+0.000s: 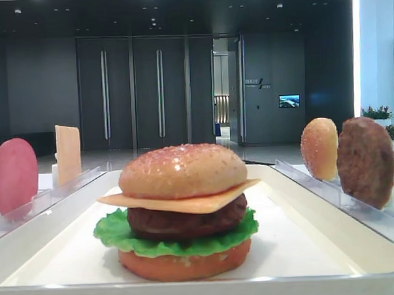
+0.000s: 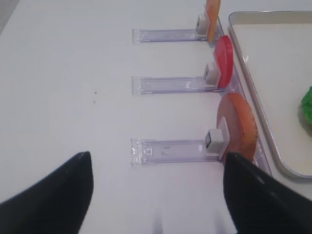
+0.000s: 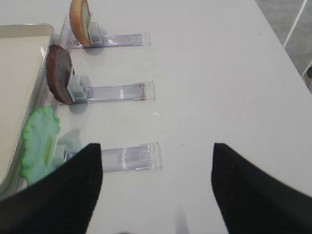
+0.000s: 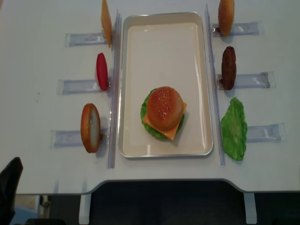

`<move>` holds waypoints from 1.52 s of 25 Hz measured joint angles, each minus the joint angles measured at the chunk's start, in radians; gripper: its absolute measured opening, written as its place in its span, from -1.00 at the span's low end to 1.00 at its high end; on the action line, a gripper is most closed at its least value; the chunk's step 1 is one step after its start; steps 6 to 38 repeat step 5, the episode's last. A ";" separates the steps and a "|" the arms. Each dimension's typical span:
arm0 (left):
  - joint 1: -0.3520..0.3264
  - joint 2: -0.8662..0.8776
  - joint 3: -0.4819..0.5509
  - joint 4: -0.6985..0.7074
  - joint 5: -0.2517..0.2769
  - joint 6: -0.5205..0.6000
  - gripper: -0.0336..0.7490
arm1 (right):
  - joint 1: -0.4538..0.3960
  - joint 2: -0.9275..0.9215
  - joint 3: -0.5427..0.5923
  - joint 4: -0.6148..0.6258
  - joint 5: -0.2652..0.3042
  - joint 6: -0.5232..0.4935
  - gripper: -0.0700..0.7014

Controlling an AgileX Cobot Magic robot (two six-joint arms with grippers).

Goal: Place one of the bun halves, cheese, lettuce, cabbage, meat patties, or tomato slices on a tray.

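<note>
On the white worktop (image 4: 42, 93), the white tray (image 4: 136, 61) holds a stacked burger near its front half: a speckled bun top (image 4: 164, 108) over an orange cheese slice (image 4: 177, 131), a dark meat patty (image 1: 187, 222), ruffled lettuce (image 1: 112, 233) and a reddish base (image 1: 186, 264). Left of the tray, clear slotted racks (image 2: 168, 150) carry, from back to front, an upright cheese slice (image 4: 106, 22), a red tomato slice (image 4: 101, 71) and a bun half (image 4: 90, 128) standing on edge. Right of the tray stand another bun half (image 4: 226, 17) and a meat patty (image 4: 228, 68), with a loose lettuce leaf (image 4: 234, 129) lying against the nearest rack. Both wrist views show black fingers spread wide apart with nothing between them: the right gripper (image 3: 157, 185) hovers over the worktop beside the lettuce leaf's rack, and the left gripper (image 2: 158, 195) hovers near the front bun half's rack, touching nothing
</note>
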 joint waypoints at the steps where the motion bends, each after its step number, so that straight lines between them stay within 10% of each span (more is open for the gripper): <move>1: 0.000 0.000 0.000 0.000 0.000 0.000 0.72 | 0.000 0.000 0.000 0.000 0.000 0.000 0.39; 38: 0.000 0.000 0.000 0.000 0.000 0.000 0.72 | 0.000 0.000 0.000 0.000 0.000 0.000 0.39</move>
